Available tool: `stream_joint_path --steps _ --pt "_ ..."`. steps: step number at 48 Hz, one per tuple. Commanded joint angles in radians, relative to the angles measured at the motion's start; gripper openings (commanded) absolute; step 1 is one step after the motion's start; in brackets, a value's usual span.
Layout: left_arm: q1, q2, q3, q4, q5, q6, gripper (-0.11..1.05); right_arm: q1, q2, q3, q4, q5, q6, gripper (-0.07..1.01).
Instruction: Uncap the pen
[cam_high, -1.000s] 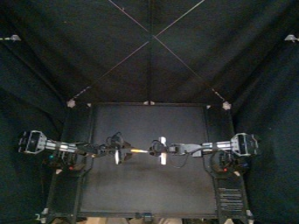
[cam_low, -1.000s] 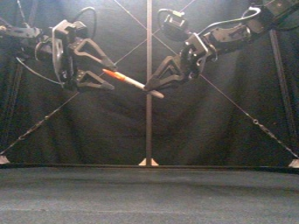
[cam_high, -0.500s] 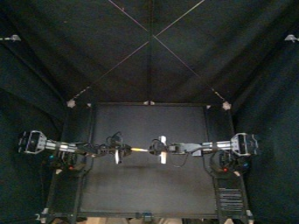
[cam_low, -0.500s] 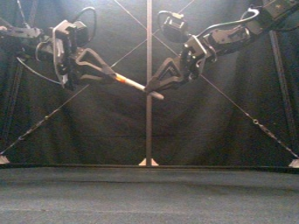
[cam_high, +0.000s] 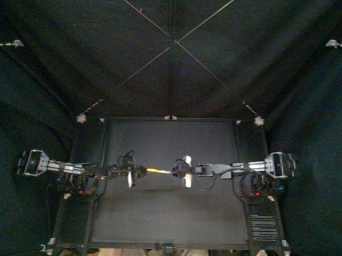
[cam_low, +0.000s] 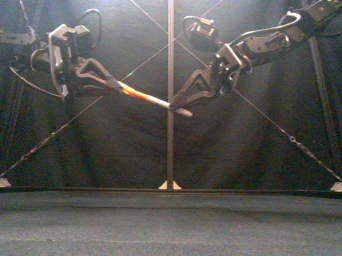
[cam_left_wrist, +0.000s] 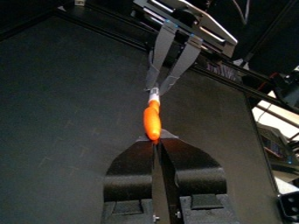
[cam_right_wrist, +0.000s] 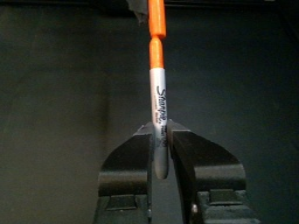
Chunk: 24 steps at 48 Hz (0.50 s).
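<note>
The pen hung high over the counter, its orange cap seemingly not yet off; the left tool pinched the cap, the right tool the grey barrel; the next move called for a straight pull apart.

left arm: black, blocky links, upper left | right arm: black, upper right | left gripper: two long thin jaws, grey outside | right gripper: same grey jaws, under a silver cross-plate at frame top | wrist views: own jaws black, broad rounded bases at the bottom edge tapering to narrow tips
</note>
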Motion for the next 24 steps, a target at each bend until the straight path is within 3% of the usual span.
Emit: stream_joint_path --steps 1,17,24 --pt "0.002 -0.048 0.008 0.000 -0.002 0.0031 0.38 -0.003 -0.054 0.000 0.003 -0.005 -0.002 0.48" --pt "0.000 -0.155 0.043 0.003 0.089 0.0061 0.38 0.002 -0.089 0.043 0.005 -0.006 -0.002 0.48" --pt "0.000 -0.179 0.052 0.003 0.100 0.0077 0.38 0.002 -0.098 0.055 0.006 -0.006 -0.002 0.48"
